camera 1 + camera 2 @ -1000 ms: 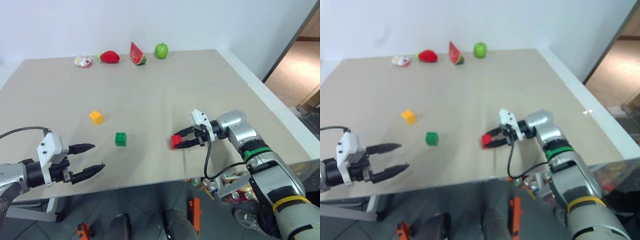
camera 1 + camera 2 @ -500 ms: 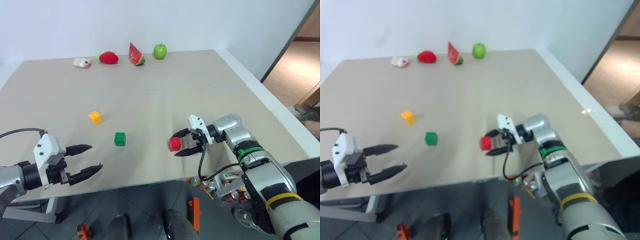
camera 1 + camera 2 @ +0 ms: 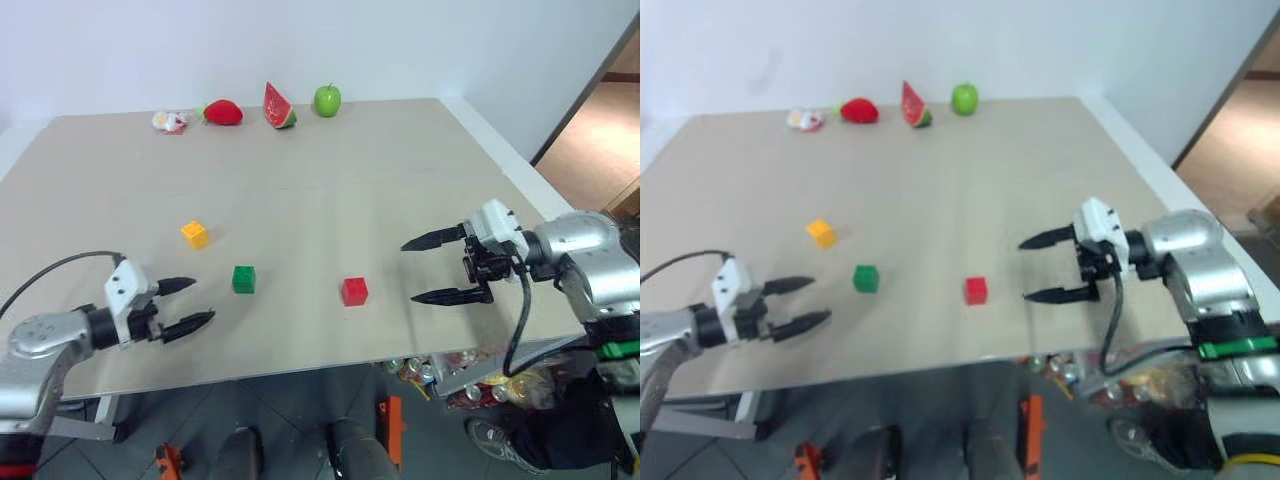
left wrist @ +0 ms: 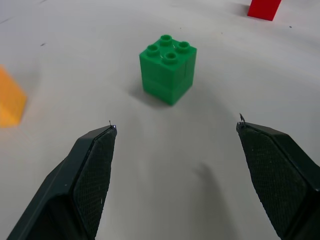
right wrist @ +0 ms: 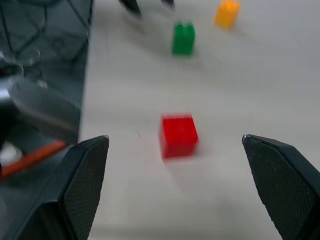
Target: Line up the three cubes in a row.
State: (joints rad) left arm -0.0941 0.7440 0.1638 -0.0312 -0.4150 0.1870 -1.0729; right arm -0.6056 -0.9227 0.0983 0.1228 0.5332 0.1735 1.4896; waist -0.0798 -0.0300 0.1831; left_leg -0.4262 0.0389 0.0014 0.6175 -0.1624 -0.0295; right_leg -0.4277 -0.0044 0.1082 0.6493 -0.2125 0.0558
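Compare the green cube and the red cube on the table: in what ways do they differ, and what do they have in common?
Colour: the green cube is green, the red cube red.
Place: the green cube lies toward the robot's left, next to the open left gripper; the red cube lies toward the right, nearer the open right gripper.
Neighbour: the yellow-orange cube is nearer the green cube.
Shared: both rest free on the table, ungripped.

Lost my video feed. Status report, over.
Both grippers open, left gripper facing green cube; right gripper beside red cube. Yellow cube out of line. Nothing blocking.
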